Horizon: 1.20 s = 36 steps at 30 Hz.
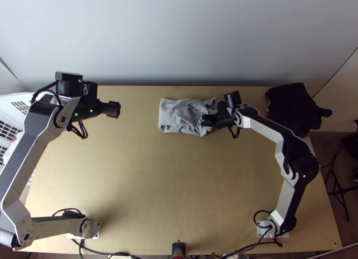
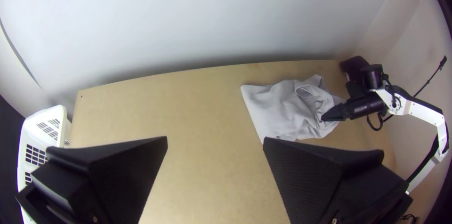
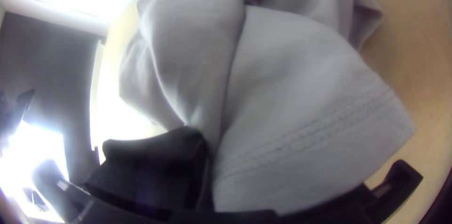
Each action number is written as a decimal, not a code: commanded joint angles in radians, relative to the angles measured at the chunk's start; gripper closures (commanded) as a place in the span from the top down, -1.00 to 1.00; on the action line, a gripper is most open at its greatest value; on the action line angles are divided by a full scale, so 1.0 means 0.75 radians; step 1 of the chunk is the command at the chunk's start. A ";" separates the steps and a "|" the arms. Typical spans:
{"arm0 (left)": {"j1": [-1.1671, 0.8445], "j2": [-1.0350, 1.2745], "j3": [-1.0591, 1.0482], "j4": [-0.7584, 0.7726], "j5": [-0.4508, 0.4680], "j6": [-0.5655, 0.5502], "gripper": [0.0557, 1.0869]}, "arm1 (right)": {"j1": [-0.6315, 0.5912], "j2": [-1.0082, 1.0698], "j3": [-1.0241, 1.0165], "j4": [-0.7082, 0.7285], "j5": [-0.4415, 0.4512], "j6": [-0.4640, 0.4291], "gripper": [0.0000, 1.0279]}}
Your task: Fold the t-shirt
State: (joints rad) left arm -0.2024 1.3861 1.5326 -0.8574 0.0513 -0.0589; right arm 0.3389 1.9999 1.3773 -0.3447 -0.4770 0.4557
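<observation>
From where I stand, the grey t-shirt [image 1: 176, 113] lies toward the far edge of the light wooden table [image 1: 179, 178], a little right of the middle: its left end fairly flat with a straight edge, its right end bunched and creased around a small opening [image 2: 305, 92]. The right gripper [image 2: 326, 116] is closed on cloth at that rumpled right end, and the stitched hem [image 3: 301, 144] drapes over one of its fingers. The left gripper [image 1: 118, 110] hangs over the far left of the table, well apart from the shirt, its fingers wide open and holding nothing. I take the step in hand to be tidying the right end before folding it over. To do it well, I'd first draw the pinched part gently out to the right, low over the wood, until the creases ease, and only then bring it across; folding over that bunch would trap a lump. The flat left end looks worth guarding: too strong a pull could drag the whole shirt along, so the free gripper might come over and pin it lightly. Before letting go, the held cloth ought to be set right down, or the hem may cling to the finger and flip up.
</observation>
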 commanded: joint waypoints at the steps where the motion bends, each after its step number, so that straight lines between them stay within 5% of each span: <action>1: 0.028 -0.042 -0.064 0.008 0.001 0.003 0.92 | -0.039 -0.130 -0.026 -0.023 0.014 -0.057 -0.94; 7: 0.039 -0.097 -0.133 0.016 0.003 0.005 0.92 | -0.100 -0.345 0.058 -0.046 0.090 -0.115 -0.94; 14: 0.057 -0.175 -0.235 0.035 0.003 0.015 0.92 | -0.233 -0.308 0.497 -0.285 0.215 -0.125 -0.94; 20: 0.104 -0.220 -0.254 0.035 0.011 0.042 0.92 | -0.417 -0.237 0.923 -0.352 0.333 0.133 -0.94; 24: 0.125 -0.230 -0.264 0.033 0.015 0.052 0.92 | -0.550 -0.175 1.133 -0.359 0.423 0.172 -0.95; 30: 0.125 -0.249 -0.307 0.035 0.017 0.058 0.92 | -0.720 -0.132 1.178 -0.363 0.425 0.094 -0.95; 36: 0.125 -0.279 -0.383 0.071 0.036 0.034 0.92 | -0.818 -0.153 0.939 -0.359 0.427 -0.109 -0.95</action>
State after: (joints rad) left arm -0.1123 1.2003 1.2968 -0.8268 0.0658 -0.0212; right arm -0.1761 1.8847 2.1757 -0.6128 -0.1684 0.4835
